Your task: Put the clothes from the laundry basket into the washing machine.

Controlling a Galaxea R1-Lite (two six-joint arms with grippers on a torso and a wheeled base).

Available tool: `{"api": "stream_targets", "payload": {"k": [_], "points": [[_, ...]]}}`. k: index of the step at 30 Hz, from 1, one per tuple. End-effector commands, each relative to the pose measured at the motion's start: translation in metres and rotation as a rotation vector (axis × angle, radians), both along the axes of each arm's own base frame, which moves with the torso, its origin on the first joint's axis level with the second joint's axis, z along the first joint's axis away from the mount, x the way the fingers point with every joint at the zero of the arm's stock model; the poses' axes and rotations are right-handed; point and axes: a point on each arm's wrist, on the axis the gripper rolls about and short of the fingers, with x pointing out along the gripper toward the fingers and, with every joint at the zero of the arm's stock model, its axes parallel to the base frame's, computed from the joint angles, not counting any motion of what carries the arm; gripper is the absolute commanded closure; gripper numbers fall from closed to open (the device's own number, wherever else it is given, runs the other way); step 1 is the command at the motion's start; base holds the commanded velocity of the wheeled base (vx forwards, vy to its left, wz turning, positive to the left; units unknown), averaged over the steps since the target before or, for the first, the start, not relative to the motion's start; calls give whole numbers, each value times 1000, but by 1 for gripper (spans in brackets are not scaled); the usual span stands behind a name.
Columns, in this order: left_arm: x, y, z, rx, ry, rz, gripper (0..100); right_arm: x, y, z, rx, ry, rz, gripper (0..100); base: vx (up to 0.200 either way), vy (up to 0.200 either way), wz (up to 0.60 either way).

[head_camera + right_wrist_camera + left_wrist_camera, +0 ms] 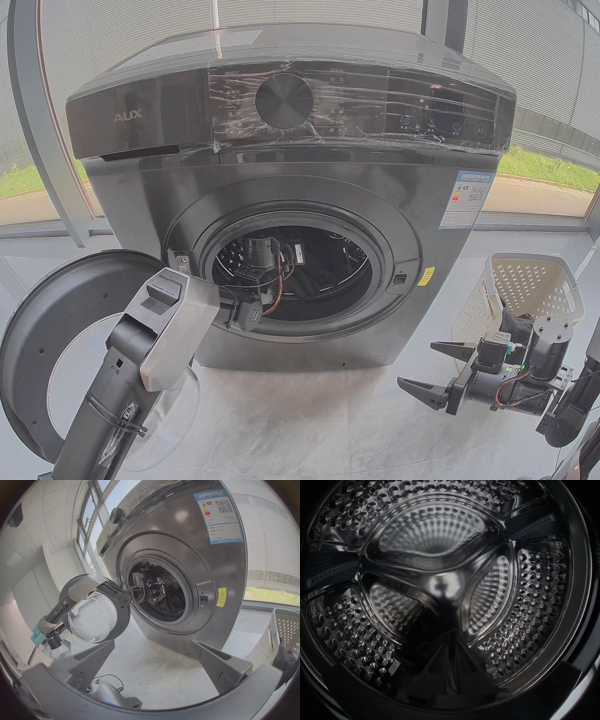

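Clothes show in two places. A dark garment (516,326) hangs over the near rim of the white laundry basket (537,275), which stands on the floor (300,412) just beside the washing machine (287,187) on the robot's right. What looks like more dark cloth (325,281) sits inside the drum (437,542). The door (37,350) is swung wide to the robot's left, leaving the round opening free for loading. The left arm (162,331) passes through that opening, and the left claw (450,645) is inside the drum, probably so that a garment lands well past the rim and cannot slide back out. This claw is nearly shut, but it is too dark in there to tell whether it is pinching cloth. The right claw (415,362) hangs above the floor between the machine and the basket, spread wide and holding nothing. It is likely placed there to stay out of the left arm's way while remaining near the basket for the next pick. With a garment still on the basket's rim, the task seems only partly done.
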Motion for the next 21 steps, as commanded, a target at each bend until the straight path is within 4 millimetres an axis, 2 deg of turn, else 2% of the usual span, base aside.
{"api": "stream_targets", "payload": {"k": [1, 8, 14, 18, 21], "points": [[-1, -2, -2, -3, 3, -4, 0, -1, -1, -1, -3, 7, 0, 0, 0, 0, 0], [-14, -9, 18, -7, 8, -27, 0, -2, -1, -2, -5, 11, 0, 0, 0, 0, 0], [-76, -16, 41, 55, 118, -78, 0, -2, -1, -2, -5, 11, 0, 0, 0, 0, 0], [-119, -18, 31, 86, 187, -132, 0, -2, -1, -2, -6, 12, 3, 0, 0, 0, 0], [-146, -23, 29, 50, 158, -182, 0, -2, 0, -3, -9, 14, 3, 0, 0, 0, 0]]}}
